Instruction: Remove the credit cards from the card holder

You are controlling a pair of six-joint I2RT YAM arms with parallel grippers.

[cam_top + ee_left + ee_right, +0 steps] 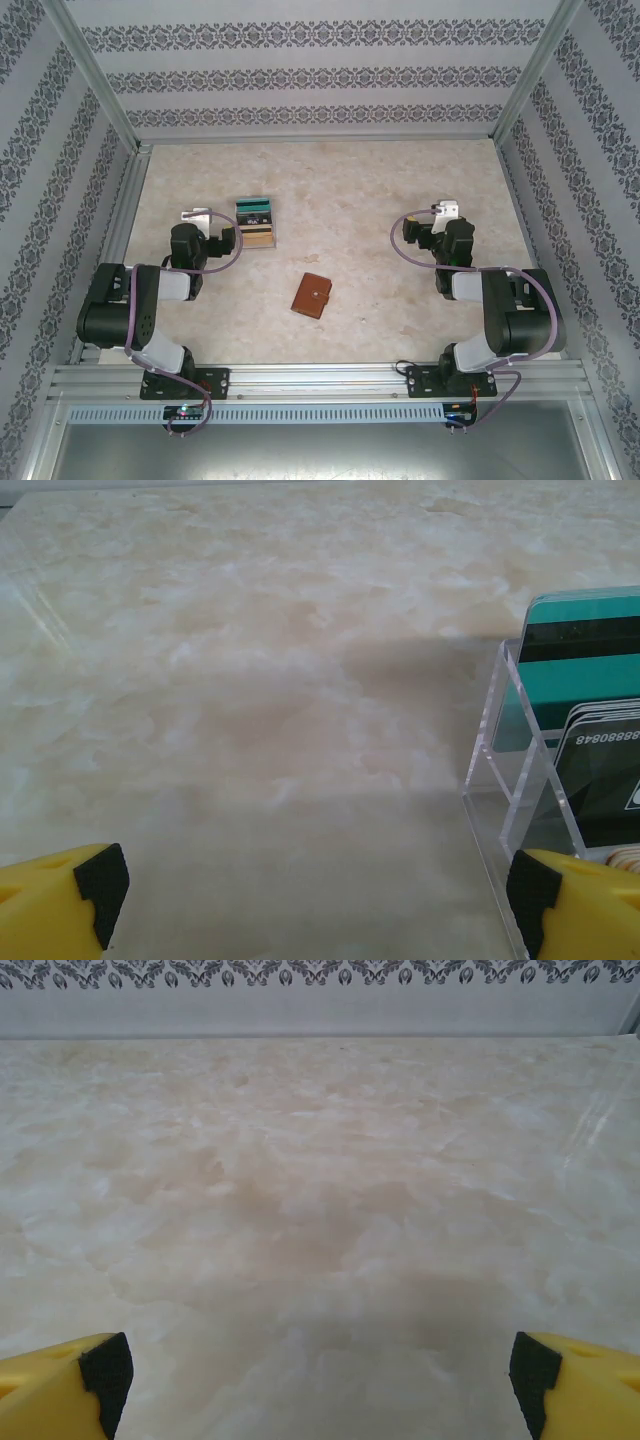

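A tabletop [400, 190] with a pale beige, marble-like pattern is seen, evenly lit, with soft grey shadows cast on it in both wrist views. It is enclosed by a back wall [310, 70], a left wall [40, 150] and a right wall [600, 150], all papered in pale grey with bands of dark ornamental pattern, and the rear corners are marked by a left metal post [93, 75] and a right metal post [540, 65]. Along the near edge an aluminium rail [320, 378] is laid, and a perforated white strip [320, 412] is set just below it.
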